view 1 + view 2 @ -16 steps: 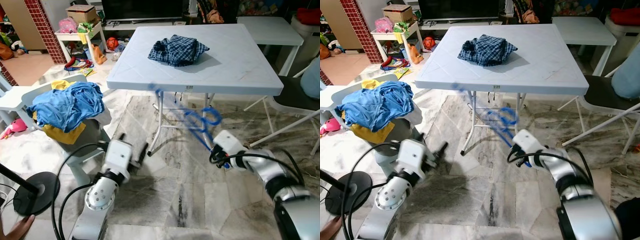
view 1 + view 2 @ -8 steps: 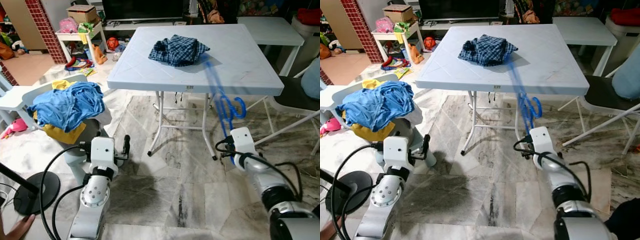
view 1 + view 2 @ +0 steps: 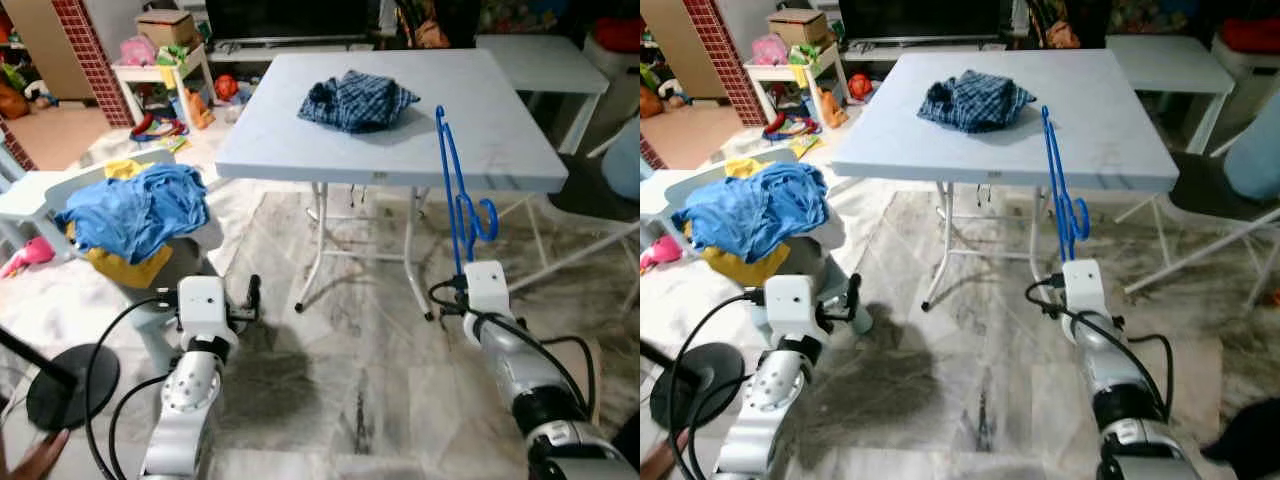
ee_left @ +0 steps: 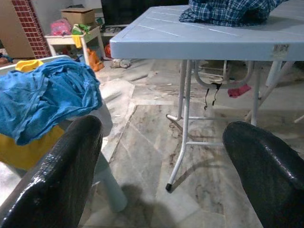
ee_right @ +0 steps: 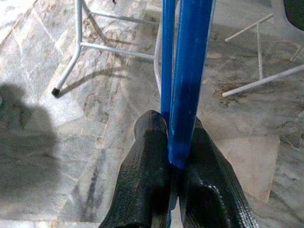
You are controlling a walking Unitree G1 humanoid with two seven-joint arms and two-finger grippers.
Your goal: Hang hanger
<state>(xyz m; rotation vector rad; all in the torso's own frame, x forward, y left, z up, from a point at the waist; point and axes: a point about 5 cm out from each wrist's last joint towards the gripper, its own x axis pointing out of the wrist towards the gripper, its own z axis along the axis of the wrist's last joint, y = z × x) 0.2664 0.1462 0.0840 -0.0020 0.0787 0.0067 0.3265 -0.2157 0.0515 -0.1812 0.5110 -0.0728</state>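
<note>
the right gripper (image 5: 172,156) has its jaws clamped together on the lower end of the blue hanger (image 3: 455,190), high over the marble floor (image 3: 340,400) just in front of the bench (image 3: 400,130). in the right wrist view the two black fingers (image 5: 147,175) pinch the blue plastic between them, with two blue bars rising straight up out of the grip. from the head views the hanger stands almost upright above the gripper (its thin top reaches up in front of the bench's near edge, toward the right side), and its curled hook (image 3: 482,215) sits partway down the shaft, just above the wrist.

the left gripper (image 4: 166,156) is held a little above bench-top height on the robot's left, jaws wide apart and holding nothing; its wrist view looks between the two fingers toward the bench legs (image 4: 183,128) and floor.

on the bench lies a crumpled dark blue checked shirt (image 3: 355,100), well apart from the hanger's top. to the left, a heap of blue and yellow clothes (image 3: 135,215) sits piled on a pale chair (image 3: 30,195). a round black stand base (image 3: 70,385) rests on the floor near the left arm, and a fingertip of a person (image 3: 35,462) shows at the lower left corner.
</note>
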